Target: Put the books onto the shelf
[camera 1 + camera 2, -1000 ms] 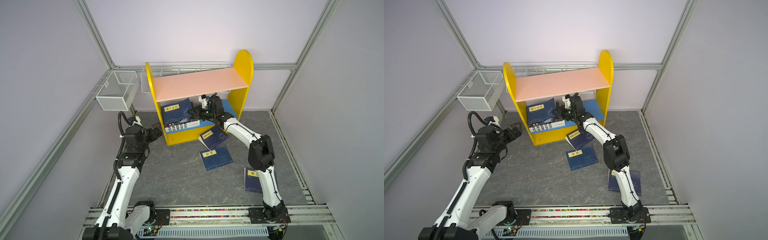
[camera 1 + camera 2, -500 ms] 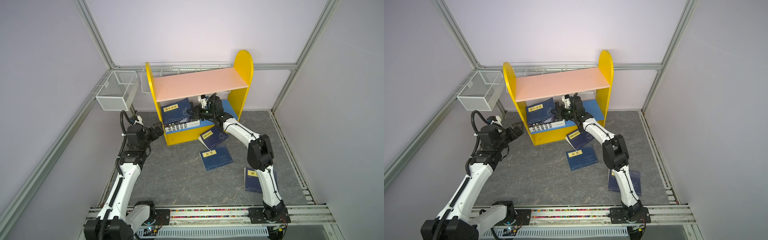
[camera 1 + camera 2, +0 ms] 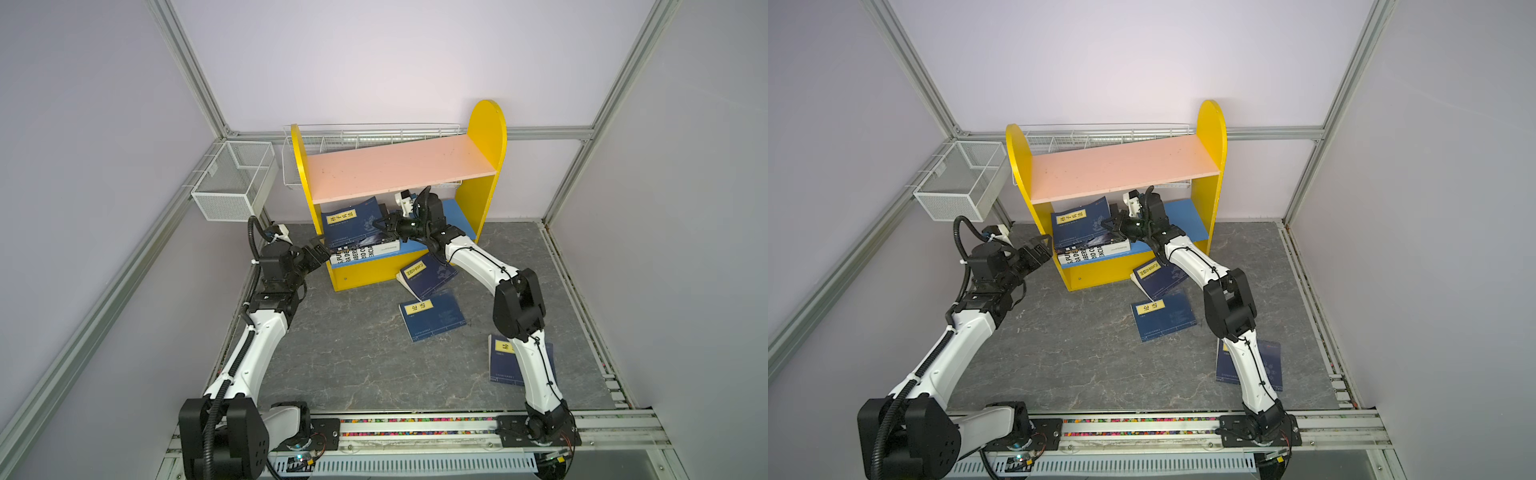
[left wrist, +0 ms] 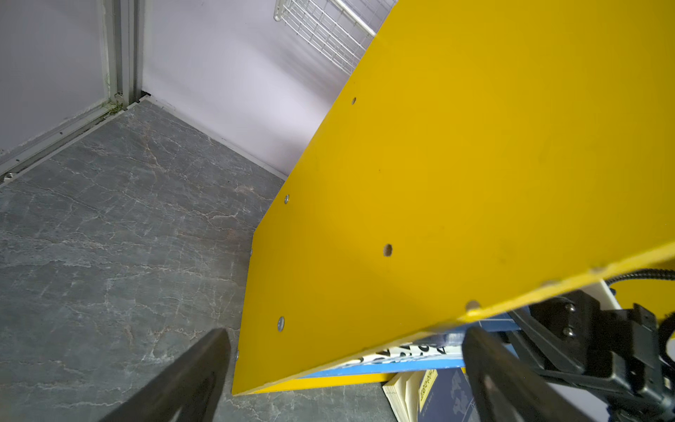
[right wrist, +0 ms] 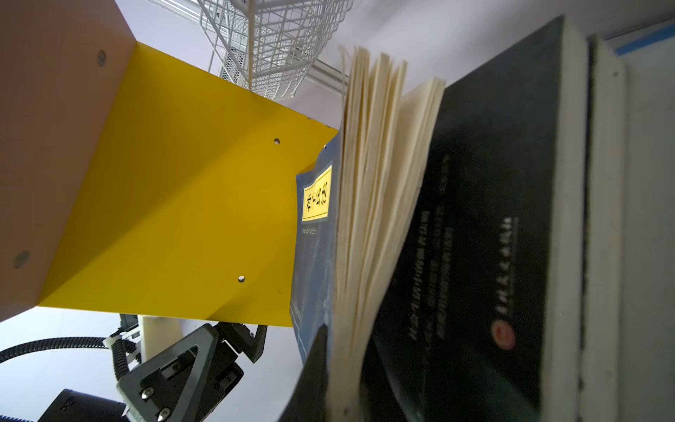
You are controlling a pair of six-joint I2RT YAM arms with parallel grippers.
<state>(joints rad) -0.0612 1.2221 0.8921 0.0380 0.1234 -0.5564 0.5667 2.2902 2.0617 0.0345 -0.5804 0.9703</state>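
The shelf stands at the back, pink board above blue. On its lower board a navy book tilts up over a black book and a thick white book. My right gripper is shut on the navy book's edge, whose pages fan out. My left gripper is open, its jaws standing either side of the front edge of the shelf's left yellow side. Three navy books are on the floor: one leaning on the shelf, one flat, one under the right arm.
A white wire basket hangs on the left wall and a long one runs behind the shelf. The cell's walls close in on three sides. The arms' base rail lies along the front.
My left gripper has moved a little forward to the shelf's left side panel. The right gripper holds the navy book in nearly the same place.
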